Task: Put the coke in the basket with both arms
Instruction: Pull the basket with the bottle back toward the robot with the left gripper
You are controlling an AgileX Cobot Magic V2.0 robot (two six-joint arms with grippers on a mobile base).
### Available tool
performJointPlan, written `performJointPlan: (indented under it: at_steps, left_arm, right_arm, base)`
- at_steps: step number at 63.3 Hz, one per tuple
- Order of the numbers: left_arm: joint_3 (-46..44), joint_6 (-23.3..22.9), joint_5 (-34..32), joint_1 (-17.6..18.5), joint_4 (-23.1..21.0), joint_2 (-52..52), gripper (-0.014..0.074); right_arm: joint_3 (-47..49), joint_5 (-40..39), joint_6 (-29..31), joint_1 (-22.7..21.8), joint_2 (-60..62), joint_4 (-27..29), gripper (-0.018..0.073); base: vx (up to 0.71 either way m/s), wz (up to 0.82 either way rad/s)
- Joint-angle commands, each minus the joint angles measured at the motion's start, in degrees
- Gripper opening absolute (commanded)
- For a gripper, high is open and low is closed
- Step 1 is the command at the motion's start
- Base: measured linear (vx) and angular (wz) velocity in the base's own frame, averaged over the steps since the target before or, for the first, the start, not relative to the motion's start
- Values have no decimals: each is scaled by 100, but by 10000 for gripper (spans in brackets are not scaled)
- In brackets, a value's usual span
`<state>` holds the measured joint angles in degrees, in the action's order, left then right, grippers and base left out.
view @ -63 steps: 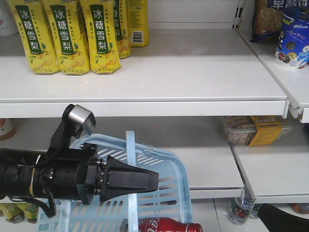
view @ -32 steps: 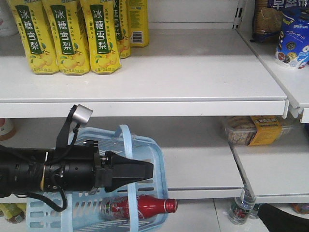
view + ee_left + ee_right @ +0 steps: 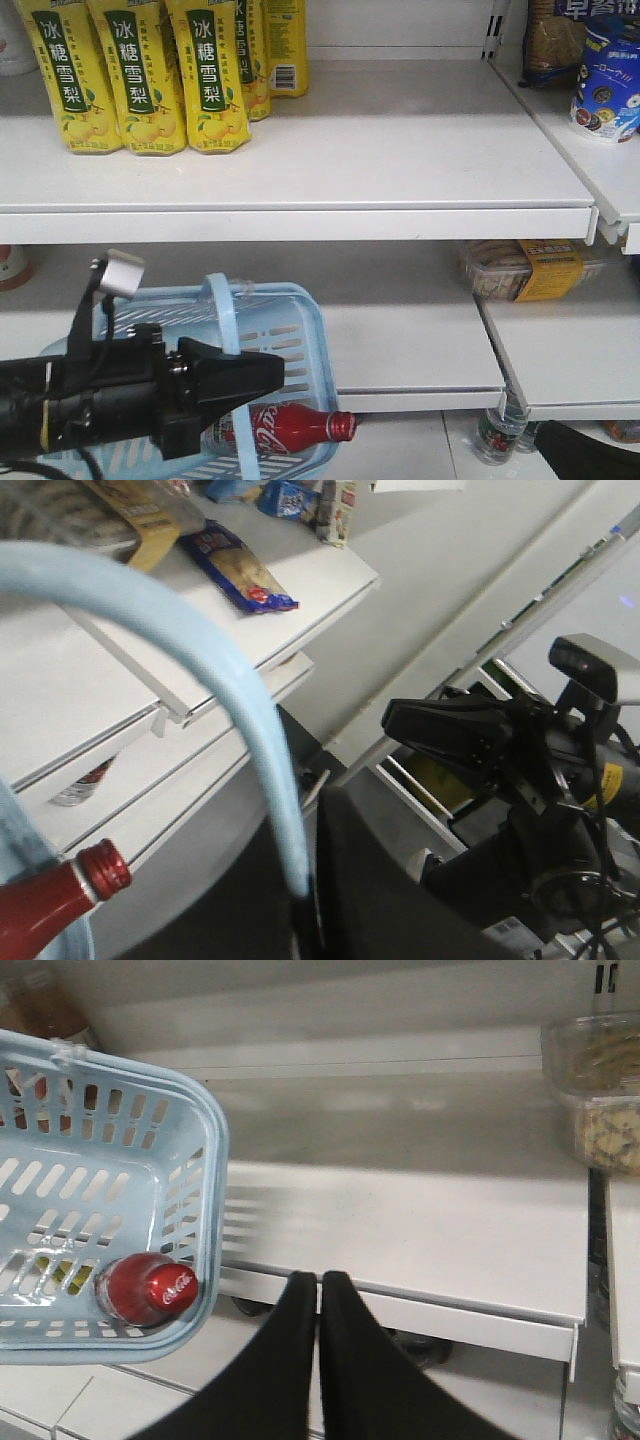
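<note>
Item, as we record it: red coke bottle, lying on its side inside the light-blue slotted plastic shopping basket, cap toward the rim. Right gripper, black and tapered, hangs beside the basket, jaws pressed together on nothing. We cannot tell how the left jaws stand; only the thin handle band shows.

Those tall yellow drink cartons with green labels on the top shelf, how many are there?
5 show at least partly: three tall yellow cartons in front, two more behind them at the right. More may be hidden behind.
</note>
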<state>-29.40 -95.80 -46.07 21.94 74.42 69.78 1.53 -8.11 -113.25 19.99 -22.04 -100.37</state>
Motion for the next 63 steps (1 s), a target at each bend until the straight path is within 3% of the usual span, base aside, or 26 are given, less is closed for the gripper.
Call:
performJointPlan:
  at_steps: [1,10,18,32,42,46,50,63]
  left_arm:
    - [220,513,677,-4,-543,-559,-6]
    - [768,1087,1120,-4,-1218,-1368,-6]
    - [1231,1901,1400,-4,-2157,-2097,-6]
    - [2059,3820,1741,-4,-4234,-3321,-6]
    - [2679,5227,2137,-4,-6299,-3946,-6]
    - [2902,5812,2261,-4,-6916,-4117,-6]
    - [3082,6221,2320,-4,-7109,-4259,-6]
    - [3165,7104,2736,-4,-7108,-4558,-6]
  right_arm:
    - [152,129,45,1,-32,-242,-4]
    - [152,129,45,1,-32,-242,-4]
    - [152,129,45,1,-32,-242,-4]
    - [152,129,45,1,-32,-242,-4]
    - [152,126,45,1,-32,-242,-4]
    - [152,126,45,1,-32,-242,-4]
    - [152,126,45,1,-32,-242,-4]
    - [152,126,45,1,-32,-242,-4]
  base:
    - [0,0]
    - [0,0]
    - [0,0]
    - [0,0]
    - [0,0]
    - [0,0]
    - [0,0]
    - [0,0]
